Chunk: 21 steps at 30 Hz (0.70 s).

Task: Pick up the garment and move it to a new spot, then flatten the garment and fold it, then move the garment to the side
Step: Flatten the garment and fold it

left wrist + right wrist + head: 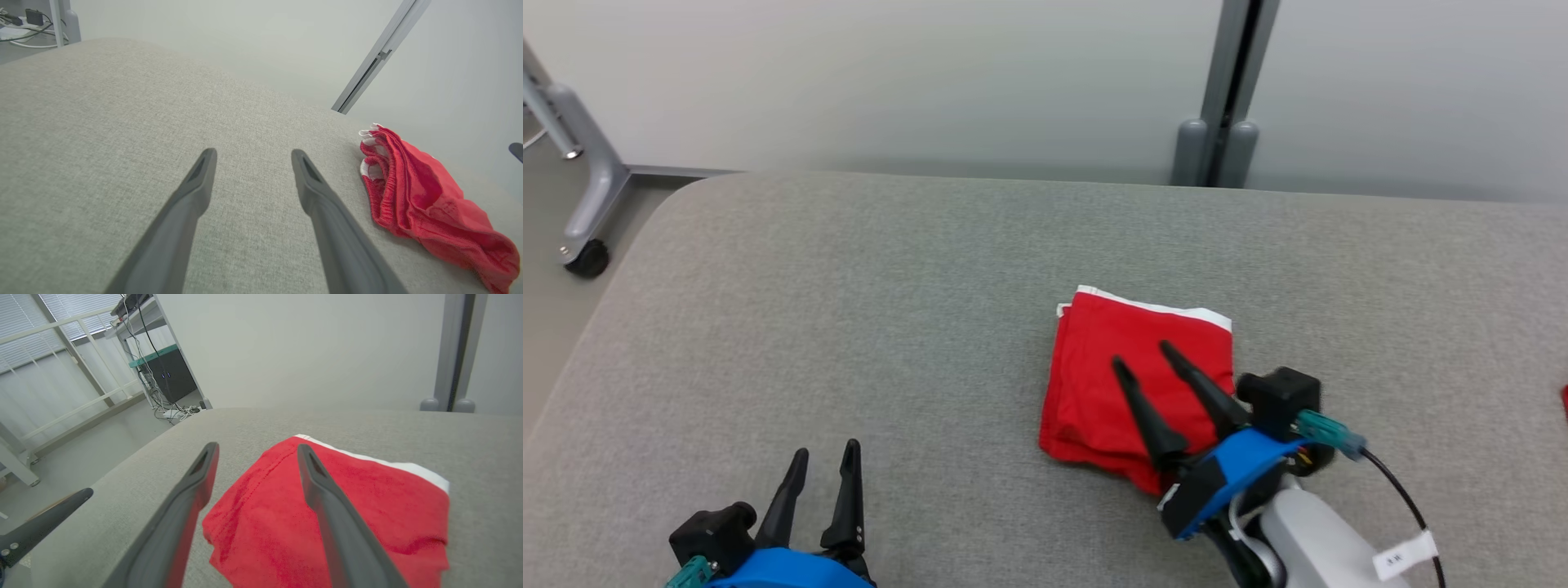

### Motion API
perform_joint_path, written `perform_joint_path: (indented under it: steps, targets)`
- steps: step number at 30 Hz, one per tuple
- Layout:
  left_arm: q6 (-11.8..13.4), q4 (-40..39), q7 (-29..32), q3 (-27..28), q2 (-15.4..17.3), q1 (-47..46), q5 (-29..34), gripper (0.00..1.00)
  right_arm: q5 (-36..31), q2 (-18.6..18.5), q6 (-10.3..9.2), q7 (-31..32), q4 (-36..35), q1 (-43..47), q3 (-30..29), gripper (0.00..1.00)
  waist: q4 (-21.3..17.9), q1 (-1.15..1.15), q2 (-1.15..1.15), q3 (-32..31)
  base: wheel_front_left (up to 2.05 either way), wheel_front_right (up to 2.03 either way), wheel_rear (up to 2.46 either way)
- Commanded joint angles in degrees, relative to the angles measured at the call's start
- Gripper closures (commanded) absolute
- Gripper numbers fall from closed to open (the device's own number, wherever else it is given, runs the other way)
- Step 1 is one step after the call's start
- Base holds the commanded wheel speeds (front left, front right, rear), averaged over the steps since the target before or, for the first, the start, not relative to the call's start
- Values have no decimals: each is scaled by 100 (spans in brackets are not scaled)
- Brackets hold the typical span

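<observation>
garment point(1086, 384): folded red stack, right of centre on grey pad point(849, 286) | right gripper point(1141, 354): fingers spread, empty, tips over stack, white hem at far edge | left gripper point(827, 447): spread, empty, well apart to the left | right arm nearer, likely does the side move

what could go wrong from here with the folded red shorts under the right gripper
1. The right gripper is open with its fingers over the folded red shorts; pulling back low could snag the top layer and undo the fold.
2. The layers look loose at the near edge, and the left gripper sits well off to the side, so a one-gripper pinch may lift only some layers.
</observation>
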Motion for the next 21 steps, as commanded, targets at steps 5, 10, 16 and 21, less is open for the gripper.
perform_joint_path:
  steps: [5,10,16,21]
  targets:
    - [10,-99,-11,323,-53,29,510,0,-771,-25,0,-16,-290,539,-997,0,-257,0,0,-85,0,0,0]
    - [10,-199,-12,506,-127,167,1066,0,-1350,-22,0,-15,-584,1051,-1827,0,-442,0,0,-138,0,0,0]
    - [10,-341,-11,688,-270,432,1622,0,-1712,-19,0,-16,-709,1674,-2398,0,-576,0,0,-254,0,0,0]
    - [10,-468,-12,722,-387,636,1995,0,-1789,-21,0,-16,-679,2002,-2571,0,-654,0,0,-320,0,0,0]
